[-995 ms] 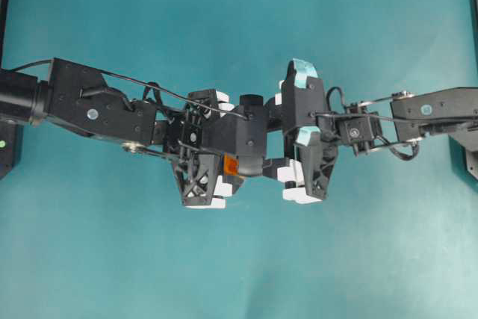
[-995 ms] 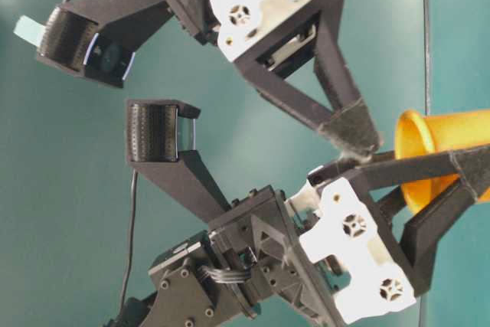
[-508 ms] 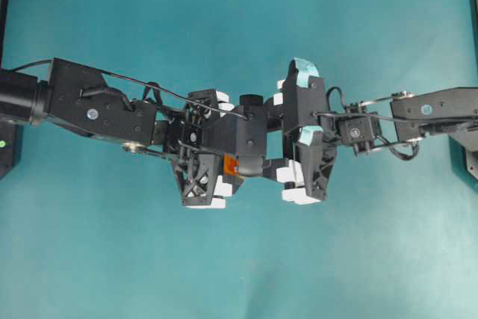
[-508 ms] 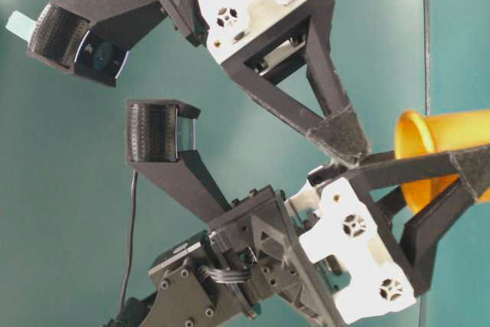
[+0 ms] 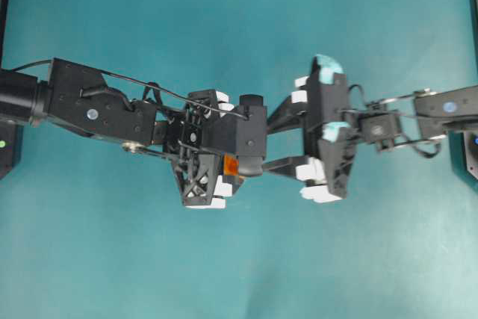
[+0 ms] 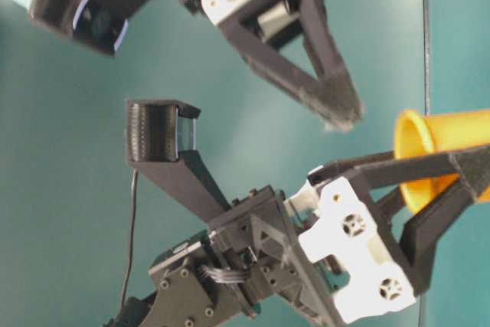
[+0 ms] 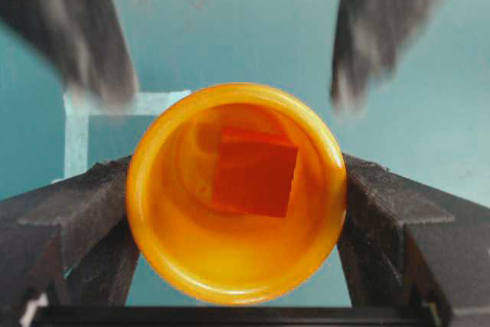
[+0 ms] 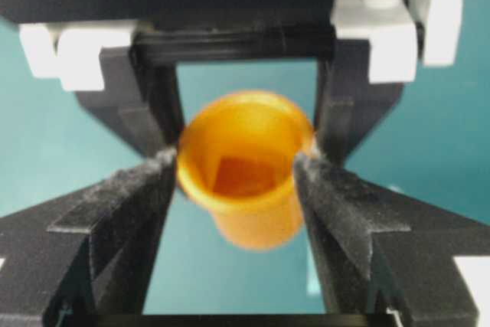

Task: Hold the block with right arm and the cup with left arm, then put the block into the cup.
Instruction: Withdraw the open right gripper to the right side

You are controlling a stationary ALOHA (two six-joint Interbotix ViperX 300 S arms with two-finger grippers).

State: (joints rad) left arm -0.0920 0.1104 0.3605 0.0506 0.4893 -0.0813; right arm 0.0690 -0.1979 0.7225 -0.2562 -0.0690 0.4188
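Small orange cube [image 7: 254, 172] lying inside round orange-yellow plastic cup [image 7: 236, 193], clamped by left gripper [image 7: 236, 227]. Right gripper [image 8: 237, 189] spread, empty, beside rim. Insertion apparently done; next, clearing right arm without knocking cup.

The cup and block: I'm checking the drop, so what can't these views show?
- Overhead: the cup is a sliver under the left gripper.
- Table-level: the cup's base is cut off; the block is hidden by its wall.
- Left wrist: the right gripper is blurred.
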